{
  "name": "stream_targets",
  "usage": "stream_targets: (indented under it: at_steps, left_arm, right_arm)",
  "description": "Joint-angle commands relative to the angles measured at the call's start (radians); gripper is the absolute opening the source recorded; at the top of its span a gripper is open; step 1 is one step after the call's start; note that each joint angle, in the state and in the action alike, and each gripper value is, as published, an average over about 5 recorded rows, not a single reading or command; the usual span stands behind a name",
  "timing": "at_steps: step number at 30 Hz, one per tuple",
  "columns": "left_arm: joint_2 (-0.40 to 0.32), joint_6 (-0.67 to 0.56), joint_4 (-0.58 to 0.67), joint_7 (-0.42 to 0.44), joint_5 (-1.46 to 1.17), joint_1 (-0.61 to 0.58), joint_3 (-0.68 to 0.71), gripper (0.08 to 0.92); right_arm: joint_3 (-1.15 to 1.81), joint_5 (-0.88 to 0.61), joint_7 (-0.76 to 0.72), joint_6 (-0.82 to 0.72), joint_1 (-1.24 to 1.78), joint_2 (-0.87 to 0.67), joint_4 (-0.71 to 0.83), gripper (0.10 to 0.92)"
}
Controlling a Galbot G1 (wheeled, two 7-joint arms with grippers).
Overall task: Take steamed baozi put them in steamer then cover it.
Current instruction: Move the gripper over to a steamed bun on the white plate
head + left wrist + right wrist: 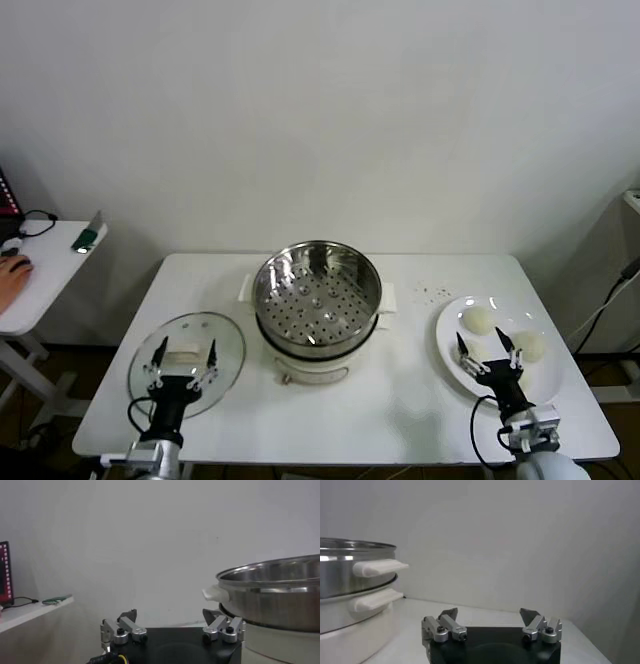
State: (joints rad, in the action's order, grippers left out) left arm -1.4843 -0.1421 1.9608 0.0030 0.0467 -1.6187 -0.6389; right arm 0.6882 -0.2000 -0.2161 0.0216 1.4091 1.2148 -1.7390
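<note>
Baozi (478,319) sit on the white plate (452,372) at the worktop's (400,400) right end, directly ahead of the right claw (488,352), which hangs spread and empty over the plate's near edge. I'd give the right arm the first pick; buns are round, so no grasp axis to match. Steamer (318,300) is mid-worktop, to its left, open and empty. Left claw (183,362) is spread over the cover (225,345), which lies flat left of the steamer.

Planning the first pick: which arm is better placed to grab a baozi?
Right. The right gripper, open, hovers over the plate with the baozi; the left gripper is across the steamer, over the cover.
</note>
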Motion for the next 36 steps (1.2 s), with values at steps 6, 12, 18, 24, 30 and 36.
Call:
stream_targets:
  at_steps: [6, 12, 18, 24, 30, 36]
  left_arm:
    - [0.025, 0.015, 0.036, -0.009, 0.013, -0.006, 0.019, 0.823]
    - [0.028, 0.014, 0.033, -0.013, 0.012, -0.01, 0.02, 0.823]
    - [0.029, 0.018, 0.026, -0.021, 0.012, -0.01, 0.019, 0.823]
    - [0.03, 0.031, 0.031, -0.031, 0.012, -0.007, 0.01, 0.823]
    - [0.032, 0.039, 0.033, -0.033, 0.011, -0.006, 0.003, 0.823]
    - [0.039, 0.05, 0.035, -0.037, 0.012, -0.004, -0.008, 0.823]
  right_arm:
    - [-0.074, 0.072, -0.409, -0.197, -0.185, -0.528, 0.141, 0.823]
    - [-0.286, 0.196, -0.704, -0.167, -0.462, -0.734, 0.328, 0.823]
    - [-0.725, 0.383, -0.901, -0.079, -0.932, -0.794, 0.501, 0.823]
    - [-1.19, 0.423, -0.93, -0.036, -1.311, -0.761, 0.62, 0.823]
    - [-1.347, 0.431, -0.939, -0.029, -1.44, -0.625, 0.766, 0.823]
    - [-1.437, 0.443, -0.937, -0.026, -1.458, -0.51, 0.856, 0.823]
